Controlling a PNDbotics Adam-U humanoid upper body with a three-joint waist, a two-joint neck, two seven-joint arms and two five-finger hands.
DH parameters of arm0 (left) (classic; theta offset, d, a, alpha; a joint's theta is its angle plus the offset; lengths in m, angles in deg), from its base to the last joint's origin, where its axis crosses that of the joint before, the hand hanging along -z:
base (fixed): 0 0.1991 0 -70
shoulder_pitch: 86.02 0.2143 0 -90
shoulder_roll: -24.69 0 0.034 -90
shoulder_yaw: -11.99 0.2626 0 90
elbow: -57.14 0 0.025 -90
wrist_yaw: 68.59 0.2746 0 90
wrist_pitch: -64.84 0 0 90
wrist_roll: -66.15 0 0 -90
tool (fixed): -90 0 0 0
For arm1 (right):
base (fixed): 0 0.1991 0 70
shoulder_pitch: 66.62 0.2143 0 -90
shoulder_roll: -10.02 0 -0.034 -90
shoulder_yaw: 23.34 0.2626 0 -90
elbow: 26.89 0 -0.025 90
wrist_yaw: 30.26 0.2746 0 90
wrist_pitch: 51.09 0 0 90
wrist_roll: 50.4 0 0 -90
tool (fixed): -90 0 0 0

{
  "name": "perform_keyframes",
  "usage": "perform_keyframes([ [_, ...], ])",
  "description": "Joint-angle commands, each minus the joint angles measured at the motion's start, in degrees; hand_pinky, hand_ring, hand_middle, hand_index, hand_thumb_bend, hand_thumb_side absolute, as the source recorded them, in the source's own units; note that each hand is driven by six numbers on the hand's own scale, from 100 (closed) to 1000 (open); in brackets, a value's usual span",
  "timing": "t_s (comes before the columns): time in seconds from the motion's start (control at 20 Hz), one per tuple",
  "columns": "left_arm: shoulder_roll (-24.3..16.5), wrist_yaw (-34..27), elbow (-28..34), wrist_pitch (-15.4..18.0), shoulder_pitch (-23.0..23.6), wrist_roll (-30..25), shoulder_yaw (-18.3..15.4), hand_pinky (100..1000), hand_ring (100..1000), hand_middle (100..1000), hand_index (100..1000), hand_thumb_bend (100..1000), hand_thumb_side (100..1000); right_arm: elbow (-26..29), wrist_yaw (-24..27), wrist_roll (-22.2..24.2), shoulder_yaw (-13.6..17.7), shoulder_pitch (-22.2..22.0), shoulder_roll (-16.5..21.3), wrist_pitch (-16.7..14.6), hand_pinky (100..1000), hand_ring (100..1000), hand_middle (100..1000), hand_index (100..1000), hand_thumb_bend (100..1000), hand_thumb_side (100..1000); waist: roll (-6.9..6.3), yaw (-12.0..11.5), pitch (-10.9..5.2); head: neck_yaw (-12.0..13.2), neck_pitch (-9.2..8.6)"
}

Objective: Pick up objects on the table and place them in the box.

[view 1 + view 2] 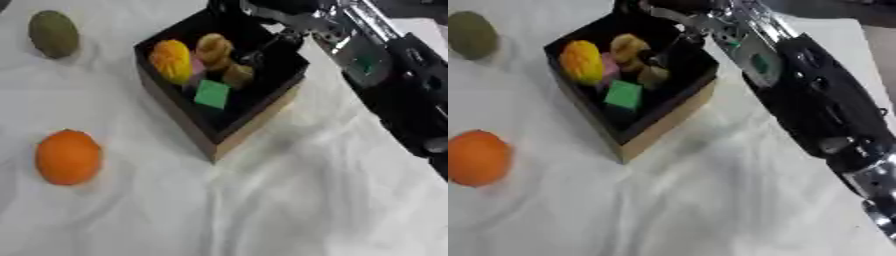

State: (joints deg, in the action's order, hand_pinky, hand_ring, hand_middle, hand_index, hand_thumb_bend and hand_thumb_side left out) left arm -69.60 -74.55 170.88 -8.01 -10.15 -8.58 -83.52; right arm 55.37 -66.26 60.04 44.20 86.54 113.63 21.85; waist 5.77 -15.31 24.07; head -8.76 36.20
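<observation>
While the right arm hangs over the box, what's left to pick lies well off to the left, so the layout matters more than the grip.

kiwi (53, 33): far left, at the back of the table. Dull green-brown oval, matte skin, long axis running roughly front to back. Well apart from the box.

orange (68, 157): left, nearer the front. Round, bright, smooth-looking, resting in a shallow dent in the cloth. Well apart from the box and from the kiwi.

cloth (289, 200): white, wrinkled, folds fanning out from the box's near corner. Soft base, so I'd guess round fruit may roll a bit if nudged.

box (254, 125): centre back, turned corner-on. Dark lining, tan cardboard-looking sides. Holds a yellow-orange lumpy fruit (171, 61), a golden rounded piece (214, 48), a small tan chunk (236, 75), a flat green square (212, 93), something pink between them.

right hand (271, 47): over the box's far right rim, arm coming down from the upper right. Black fingers dip toward the contents; can't tell whether they're spread or curled, or whether they hold anything.

left hand: not visible.

key relation: both loose fruits lie left of the box, across it from the right hand. The left arm's side is closer, judging by layout; the right would have to reach across.
</observation>
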Motion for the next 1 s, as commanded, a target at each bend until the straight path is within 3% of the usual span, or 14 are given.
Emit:
perform_keyframes([
  [0.05, -2.9, 1.0, 0.9, 0.3, 0.0, 0.5, -0.6, 859, 754, 741, 803, 100, 443, 8.7, 5.7, -2.1, 3.4, -0.4, 4.8, 4.2, 881, 931, 796, 827, 100, 100, -0.45, 0.4, -1.69, 1.2, 0.22],
  [0.25, -7.4, 4.6, 0.9, 0.9, 0.2, 1.1, -0.8, 852, 756, 743, 807, 100, 354, 22.4, 16.6, -8.3, 8.3, -6.2, 12.0, 11.0, 876, 917, 781, 810, 100, 100, -0.96, 1.1, -2.24, 2.4, 0.88],
  [0.3, -9.0, 5.9, 0.9, 1.0, 0.4, 1.1, -0.6, 847, 757, 743, 809, 100, 332, 25.8, 19.2, -10.3, 9.7, -8.3, 13.9, 12.6, 877, 913, 777, 806, 100, 148, -1.09, 1.3, -2.33, 2.5, 1.01],
  [0.35, -10.9, 7.6, 0.9, 0.8, 0.5, 1.0, -0.5, 845, 757, 743, 812, 100, 289, 28.9, 21.6, -12.6, 11.2, -10.7, 15.8, 14.1, 878, 912, 775, 804, 100, 107, -1.25, 1.4, -2.44, 2.6, 1.16],
  [0.4, -12.6, 9.5, 0.9, 0.6, 0.6, 0.9, -0.4, 839, 759, 744, 815, 100, 243, 30.6, 23.6, -14.6, 12.4, -12.6, 17.4, 15.0, 879, 909, 773, 800, 100, 144, -1.4, 1.6, -2.53, 2.8, 1.32],
  [0.55, -19.6, 16.3, 0.9, -1.2, 0.8, 0.1, 0.3, 827, 765, 744, 830, 100, 144, 32.1, 28.2, -20.8, 16.3, -18.6, 21.2, 13.3, 880, 908, 773, 799, 100, 173, -2.05, 2.2, -2.75, 3.2, 1.71],
  [0.65, -24.1, 20.6, 0.9, -2.6, 0.8, -1.3, 1.1, 819, 771, 746, 844, 153, 120, 32.3, 29.8, -24.6, 18.6, -21.9, 23.1, 11.2, 877, 904, 770, 795, 100, 160, -2.49, 2.6, -2.81, 3.4, 1.9],
  [0.85, -31.7, 27.7, 0.9, -3.6, 3.3, -8.7, 2.7, 823, 797, 771, 887, 251, 290, 32.3, 31.1, -32.2, 23.2, -27.3, 25.5, 7.7, 873, 895, 764, 785, 100, 168, -3.23, 3.6, -2.75, 4.2, 2.37],
  [1.0, -34.7, 30.3, 0.9, -4.9, 5.1, -15.5, 3.1, 832, 820, 789, 890, 315, 278, 32.3, 31.4, -36.2, 26.0, -30.5, 26.2, 6.5, 873, 893, 762, 784, 100, 175, -3.52, 4.1, -2.63, 4.7, 2.71],
])
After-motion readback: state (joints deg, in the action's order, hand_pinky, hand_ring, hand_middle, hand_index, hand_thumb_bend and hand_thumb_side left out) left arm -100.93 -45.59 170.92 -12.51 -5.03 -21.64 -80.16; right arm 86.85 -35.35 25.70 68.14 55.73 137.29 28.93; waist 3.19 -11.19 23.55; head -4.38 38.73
